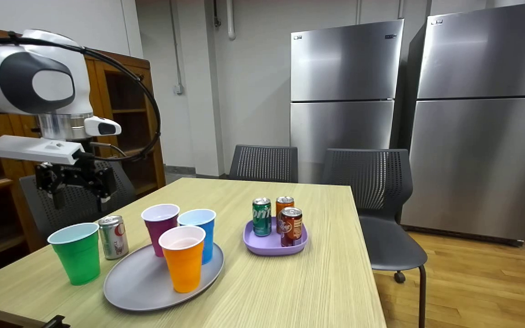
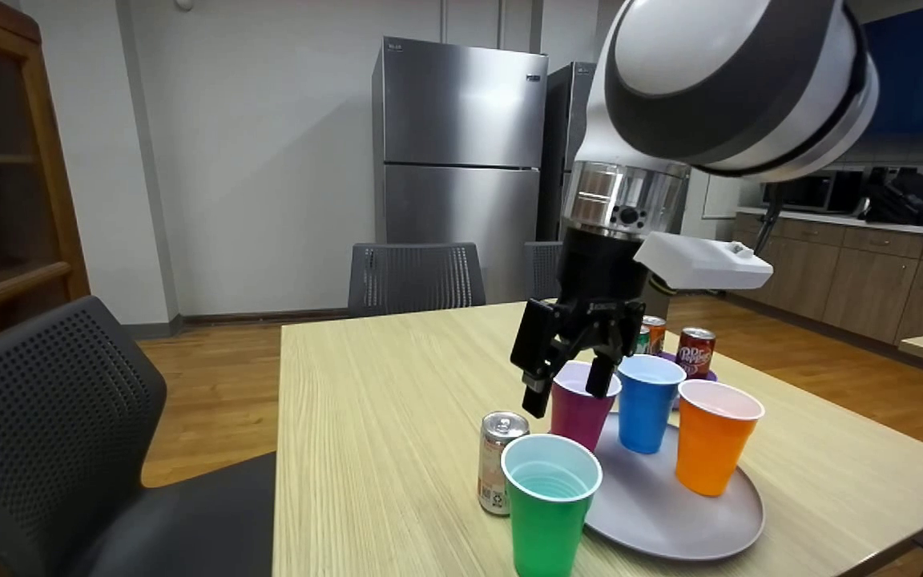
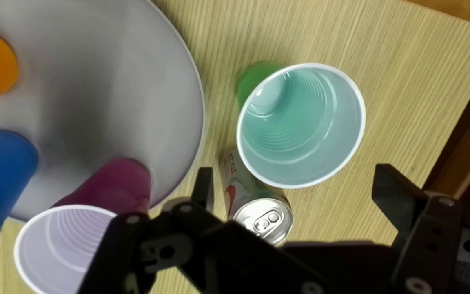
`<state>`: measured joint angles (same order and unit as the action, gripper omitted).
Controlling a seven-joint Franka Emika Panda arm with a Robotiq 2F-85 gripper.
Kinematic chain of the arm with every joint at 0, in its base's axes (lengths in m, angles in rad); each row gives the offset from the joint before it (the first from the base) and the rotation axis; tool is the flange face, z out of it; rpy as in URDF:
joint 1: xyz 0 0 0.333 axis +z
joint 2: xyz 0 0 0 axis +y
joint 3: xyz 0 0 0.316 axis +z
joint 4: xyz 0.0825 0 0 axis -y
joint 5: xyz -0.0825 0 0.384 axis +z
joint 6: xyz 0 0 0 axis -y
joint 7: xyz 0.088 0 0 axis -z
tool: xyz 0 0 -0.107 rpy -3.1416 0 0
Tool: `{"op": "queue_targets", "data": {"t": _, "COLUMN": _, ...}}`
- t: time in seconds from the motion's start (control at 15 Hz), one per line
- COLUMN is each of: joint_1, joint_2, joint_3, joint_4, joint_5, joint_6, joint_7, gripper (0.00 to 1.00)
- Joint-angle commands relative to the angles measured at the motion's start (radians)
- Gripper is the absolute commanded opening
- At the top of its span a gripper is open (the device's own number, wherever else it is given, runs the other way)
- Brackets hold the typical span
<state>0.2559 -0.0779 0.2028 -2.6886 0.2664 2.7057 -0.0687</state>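
1. Arm (image 2: 714,108), upper right in an exterior view: smooth white casing (image 2: 602,144), charcoal band (image 2: 726,120), pale rounded cap (image 2: 690,36).
2. Cable (image 1: 140,79), upper left in an exterior view: black, thick, curved in a wide loop.
3. Collar (image 2: 628,192): polished metal cylinder, small dark round ports (image 2: 630,215) near lower edge.
4. Housing (image 2: 706,260): white, bar-shaped, small raised fitting (image 2: 741,250) on top.
5. Gripper (image 3: 294,183), bottom of wrist view: black jointed links (image 3: 178,245), grey screw heads (image 3: 418,284), blocky fingers (image 3: 396,196); pale lettering (image 2: 607,308) too small to read.
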Motion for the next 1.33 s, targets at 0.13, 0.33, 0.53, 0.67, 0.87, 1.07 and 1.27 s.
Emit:
{"op": "queue_targets", "data": {"t": 0.13, "joint_1": -0.004, "joint_2": 0.053, "joint_3": 0.014, "joint_4": -0.024, "joint_5": -0.029, "joint_6": 0.075, "joint_7": 0.098, "gripper": 1.0}}
{"op": "queue_targets", "data": {"t": 0.33, "joint_1": -0.008, "joint_2": 0.08, "joint_3": 0.013, "joint_4": -0.021, "joint_5": -0.047, "joint_6": 0.086, "joint_7": 0.133, "gripper": 1.0}}
{"op": "queue_targets", "data": {"t": 0.53, "joint_1": -0.01, "joint_2": 0.102, "joint_3": 0.01, "joint_4": -0.018, "joint_5": -0.062, "joint_6": 0.091, "joint_7": 0.163, "gripper": 1.0}}
{"op": "queue_targets", "data": {"t": 0.67, "joint_1": -0.01, "joint_2": 0.116, "joint_3": 0.009, "joint_4": -0.018, "joint_5": -0.064, "joint_6": 0.096, "joint_7": 0.179, "gripper": 1.0}}
{"op": "queue_targets", "data": {"t": 0.87, "joint_1": -0.012, "joint_2": 0.134, "joint_3": 0.006, "joint_4": -0.019, "joint_5": -0.066, "joint_6": 0.101, "joint_7": 0.197, "gripper": 1.0}}
{"op": "queue_targets", "data": {"t": 1.07, "joint_1": -0.016, "joint_2": 0.15, "joint_3": -0.001, "joint_4": -0.021, "joint_5": -0.072, "joint_6": 0.106, "joint_7": 0.213, "gripper": 1.0}}
{"op": "queue_targets", "data": {"t": 1.27, "joint_1": -0.021, "joint_2": 0.162, "joint_3": -0.007, "joint_4": -0.019, "joint_5": -0.074, "joint_6": 0.105, "joint_7": 0.221, "gripper": 1.0}}
